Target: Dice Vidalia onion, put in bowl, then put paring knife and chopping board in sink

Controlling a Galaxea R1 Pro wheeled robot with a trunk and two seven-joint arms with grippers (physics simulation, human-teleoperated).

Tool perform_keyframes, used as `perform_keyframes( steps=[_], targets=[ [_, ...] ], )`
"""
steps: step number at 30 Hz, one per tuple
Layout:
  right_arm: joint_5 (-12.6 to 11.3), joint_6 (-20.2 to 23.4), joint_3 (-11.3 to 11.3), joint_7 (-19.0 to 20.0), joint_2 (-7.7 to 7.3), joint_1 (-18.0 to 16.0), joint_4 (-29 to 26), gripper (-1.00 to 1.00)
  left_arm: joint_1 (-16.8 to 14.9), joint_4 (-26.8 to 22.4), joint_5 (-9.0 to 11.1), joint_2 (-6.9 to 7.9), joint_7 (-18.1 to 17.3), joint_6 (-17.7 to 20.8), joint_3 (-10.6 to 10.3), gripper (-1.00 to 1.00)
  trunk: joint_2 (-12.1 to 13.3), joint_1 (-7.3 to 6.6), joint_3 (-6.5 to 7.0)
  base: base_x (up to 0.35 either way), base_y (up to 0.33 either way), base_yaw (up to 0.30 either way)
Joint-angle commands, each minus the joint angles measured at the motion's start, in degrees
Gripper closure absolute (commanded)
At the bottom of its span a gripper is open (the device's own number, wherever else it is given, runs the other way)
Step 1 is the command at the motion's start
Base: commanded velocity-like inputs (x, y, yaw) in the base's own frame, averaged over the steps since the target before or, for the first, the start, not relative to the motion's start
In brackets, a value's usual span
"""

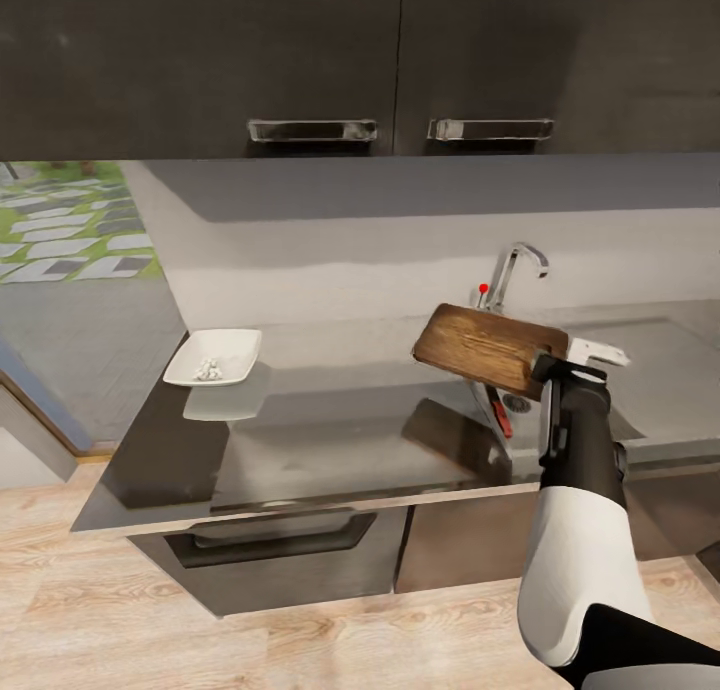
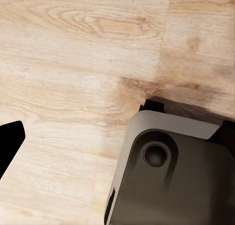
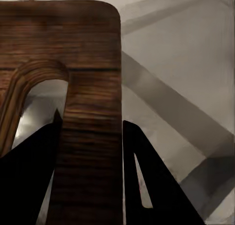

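Observation:
My right gripper [image 1: 549, 363] is shut on the handle end of the dark brown chopping board [image 1: 490, 348] and holds it tilted in the air over the left part of the sink [image 1: 650, 355]. In the right wrist view the black fingers [image 3: 147, 181] pinch the strip of the board [image 3: 73, 49] beside its slot. The paring knife [image 1: 500, 416] lies in the basin under the board; its reddish handle shows near the drain [image 1: 517, 403]. The white bowl [image 1: 232, 346] stands at the left of the countertop [image 1: 330, 440] with small pale onion pieces [image 1: 208, 370] in it.
The chrome faucet [image 1: 518, 268] with a red-tipped lever stands just behind the board. Dark wall cabinets [image 1: 360, 60] hang above the counter. The left wrist view looks down at the light wood floor [image 2: 73, 54] and a grey part of the robot's base [image 2: 171, 176].

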Motion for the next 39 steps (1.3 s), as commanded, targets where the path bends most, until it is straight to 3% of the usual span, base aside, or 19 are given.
perform_keyframes(
  steps=[1, 4, 8, 14, 28, 30, 31, 32, 33, 35, 39],
  targets=[
    [-2.63, -0.39, -0.38, -2.23, 0.04, -0.06, 0.84, 1.00, -0.03, 0.03, 0.38, 0.01, 0.20, -0.15, -0.50, -1.00, -0.08, 0.02, -0.08, 0.000, -0.092, 0.000],
    [-7.37, -1.35, -0.55, -7.36, 0.03, -0.06, 2.52, 1.00, -0.03, 0.05, 0.38, 0.02, 0.20, -0.15, -0.50, -1.00, -0.08, 0.02, -0.08, 0.000, -0.192, 0.000],
    [-9.82, -4.19, -0.35, -11.52, 0.14, -0.06, 4.18, 1.00, -0.03, 0.04, 0.38, 0.08, 0.20, -0.15, -0.42, -1.00, -0.08, 0.02, -0.08, 0.000, -0.297, 0.000],
    [-10.26, -5.30, -0.42, -12.53, 1.04, -0.06, 4.52, 1.00, -0.03, 0.07, 0.38, 0.09, 0.27, -0.15, -0.33, -1.00, -0.08, 0.02, -0.03, 0.000, -0.318, 0.061],
    [-10.27, -6.01, -0.73, -12.67, 1.06, -0.06, 5.35, 1.00, -0.03, -0.02, 0.47, 0.59, 0.29, -0.15, -0.24, -1.00, -0.08, 0.02, 0.01, 0.000, -0.321, 0.264],
    [-10.43, -7.76, -1.84, -12.77, 1.06, -0.06, 6.16, 1.00, -0.03, -0.02, 0.47, 0.70, 0.29, -0.15, -0.23, -1.00, -0.08, 0.02, 0.01, 0.000, -0.300, 0.139],
    [-10.55, -9.63, -4.83, -13.57, 1.06, -0.06, 8.08, 1.00, -0.03, -0.02, 0.48, 0.73, 0.29, -0.15, -0.23, -1.00, -0.08, 0.02, 0.01, 0.000, -0.078, 0.028],
    [-10.57, -10.43, -5.56, -14.26, 1.06, -0.06, 8.88, 1.00, -0.03, -0.02, 0.47, 0.74, 0.29, -0.15, -0.23, -1.00, -0.08, 0.02, 0.01, 0.000, -0.050, 0.018],
    [-10.60, -11.56, -6.03, -15.19, 1.06, -0.06, 9.76, 1.00, -0.03, -0.02, 0.49, 0.76, 0.29, -0.15, -0.23, -1.00, -0.08, 0.02, 0.01, 0.000, -0.032, 0.012],
    [-11.85, -17.75, -6.71, -21.77, 1.06, -0.06, 14.05, 1.00, -0.03, -0.02, 0.49, 0.79, 0.29, -0.15, -0.23, -1.00, -0.08, 0.02, 0.01, 0.000, -0.009, 0.003],
    [-17.08, -27.03, -6.59, -32.67, 1.06, -0.08, 19.87, 1.00, -0.03, -0.02, 0.52, 0.80, 0.29, -0.15, -0.23, -1.00, -0.08, 0.02, 0.01, 0.000, -0.002, 0.001]
  ],
)
